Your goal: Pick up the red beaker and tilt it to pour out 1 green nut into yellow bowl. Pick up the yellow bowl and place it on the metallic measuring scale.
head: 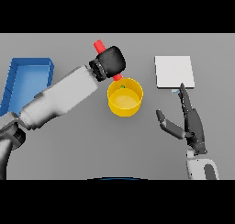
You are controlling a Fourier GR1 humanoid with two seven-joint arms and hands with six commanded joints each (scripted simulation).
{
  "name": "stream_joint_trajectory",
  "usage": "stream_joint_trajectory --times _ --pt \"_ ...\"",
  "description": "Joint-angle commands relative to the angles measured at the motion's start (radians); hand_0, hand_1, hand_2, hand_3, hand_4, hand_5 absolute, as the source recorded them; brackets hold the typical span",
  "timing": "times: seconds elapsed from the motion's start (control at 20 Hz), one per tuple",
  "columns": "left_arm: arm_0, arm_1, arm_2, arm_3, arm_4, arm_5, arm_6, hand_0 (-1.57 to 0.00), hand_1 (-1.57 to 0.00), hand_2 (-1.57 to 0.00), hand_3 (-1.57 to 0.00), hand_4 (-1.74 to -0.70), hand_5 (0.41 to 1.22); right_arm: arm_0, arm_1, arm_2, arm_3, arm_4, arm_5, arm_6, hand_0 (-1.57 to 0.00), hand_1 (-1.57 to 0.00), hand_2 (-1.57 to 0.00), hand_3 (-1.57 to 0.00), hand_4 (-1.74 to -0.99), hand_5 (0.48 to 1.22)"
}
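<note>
Two hands show over the grey worktop point(69, 145). Taking the yellow bowl point(125, 97) near the middle as the landmark, the left hand point(110, 61) hangs just above and behind the bowl's far-left rim, its dark fingers wrapped around the red beaker point(99, 46). That beaker is tilted: one red end sticks out beyond the hand on the side away from the bowl, the other end pokes out right at the bowl's far rim. One small green nut point(122, 86) sits inside the bowl, close to its far wall. To the right of the bowl and a little farther back lies the metallic measuring scale point(174, 71), a pale flat square, apart from the bowl. Nearer than the scale, right of the bowl, the right hand point(192, 122) rests with fingers straight and thumb spread, holding nothing, its fingertips reaching the scale's near edge. Far left of the bowl stands a blue tray point(27, 74).
</note>
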Motion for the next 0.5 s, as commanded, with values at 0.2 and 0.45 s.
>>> stream_joint_trajectory --times 0.2,0.45 --pt "-0.044 -0.004 -0.093 0.031 -0.09 0.014 -0.044 -1.57 -1.57 -1.57 -1.56 -1.74 1.221 -0.003 0.003 -0.009 0.011 -0.02 0.006 -0.017 0.0 0.0 0.0 0.0 -1.13 0.565" --pt "-0.088 -0.028 -0.167 0.07 -0.171 0.046 -0.069 -1.57 -1.57 -1.57 -1.57 -1.73 1.221 0.001 0.008 0.003 0.009 -0.002 0.0 -0.025 0.0 0.0 0.0 0.0 -1.135 0.58"
